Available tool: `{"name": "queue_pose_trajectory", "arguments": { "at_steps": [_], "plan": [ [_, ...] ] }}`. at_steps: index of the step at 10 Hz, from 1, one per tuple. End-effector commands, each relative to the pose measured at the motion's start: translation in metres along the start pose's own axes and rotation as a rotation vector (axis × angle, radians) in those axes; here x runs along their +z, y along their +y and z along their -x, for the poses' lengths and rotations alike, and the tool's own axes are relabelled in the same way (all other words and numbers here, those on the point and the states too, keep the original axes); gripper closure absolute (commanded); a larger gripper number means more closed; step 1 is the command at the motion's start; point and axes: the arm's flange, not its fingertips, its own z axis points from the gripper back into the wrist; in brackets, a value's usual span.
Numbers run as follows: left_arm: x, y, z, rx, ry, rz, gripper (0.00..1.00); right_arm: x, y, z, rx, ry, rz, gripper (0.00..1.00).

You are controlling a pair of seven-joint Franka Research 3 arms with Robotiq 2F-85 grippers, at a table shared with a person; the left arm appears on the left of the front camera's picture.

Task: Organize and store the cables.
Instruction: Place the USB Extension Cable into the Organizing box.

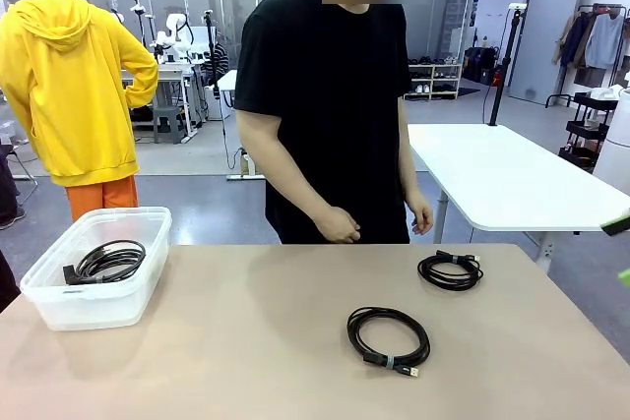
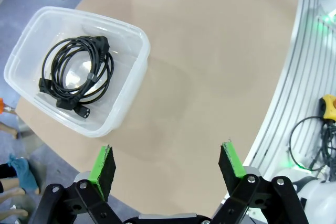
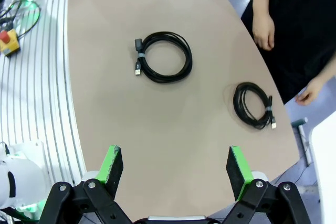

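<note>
Storage is about a third done, as we judge it. The first cable (image 1: 106,263) already lies coiled inside the clear box (image 1: 108,310), which stands at the left end of the table (image 1: 246,361). From above our left wrist we see it resting flat on the box floor, its plugs at different sides. Two more are left out on the bare tabletop. The second cable (image 1: 388,337) lies near the middle of the table, a round coil bound by a small pale tie, with its plug end toward our side. The third cable (image 1: 450,270) lies farther off and to the right, close to the far edge. It is just in front of the person (image 1: 325,95), whose hands hang near that edge and touch nothing. The two loose coils are well apart from each other and from the box.

Our left hand (image 2: 167,153) hangs above the table beside the box, jaws spread wide with nothing between them. Our right hand (image 3: 174,153) hangs over the right part of the table, also wide and empty, with both loose coils ahead of it. Neither coil is gripped yet. We reckon each has to be picked up, carried across to the left and laid in the box with the first.
</note>
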Motion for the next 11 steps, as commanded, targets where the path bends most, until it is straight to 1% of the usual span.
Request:
{"name": "queue_pose_trajectory", "arguments": {
  "at_steps": [1, 2, 5, 7, 8, 9, 11],
  "plan": [
    [0.004, -0.001, -0.003, 0.018, 0.019, 0.006, 0.00, -0.006, -0.002, -0.019, 0.062, 0.044, -0.032, 0.00],
    [0.004, -0.001, -0.003, 0.018, 0.019, 0.006, 0.00, -0.009, 0.001, -0.026, 0.086, 0.062, -0.026, 0.00],
    [0.004, -0.001, -0.003, 0.018, 0.019, 0.006, 0.00, -0.016, 0.010, -0.033, 0.125, 0.077, -0.048, 0.00],
    [0.004, -0.001, -0.003, 0.018, 0.019, 0.006, 0.00, -0.018, 0.010, -0.031, 0.122, 0.074, -0.050, 0.00],
    [0.004, -0.001, -0.003, 0.018, 0.019, 0.006, 0.00, -0.019, 0.011, -0.027, 0.128, 0.091, -0.063, 0.00],
    [0.004, -0.001, -0.003, 0.018, 0.019, 0.006, 0.00, -0.014, 0.006, -0.033, 0.128, 0.068, -0.054, 0.00],
    [0.004, -0.001, -0.003, 0.018, 0.019, 0.006, 0.00, -0.014, 0.006, -0.033, 0.128, 0.068, -0.054, 0.00]
  ]
}}
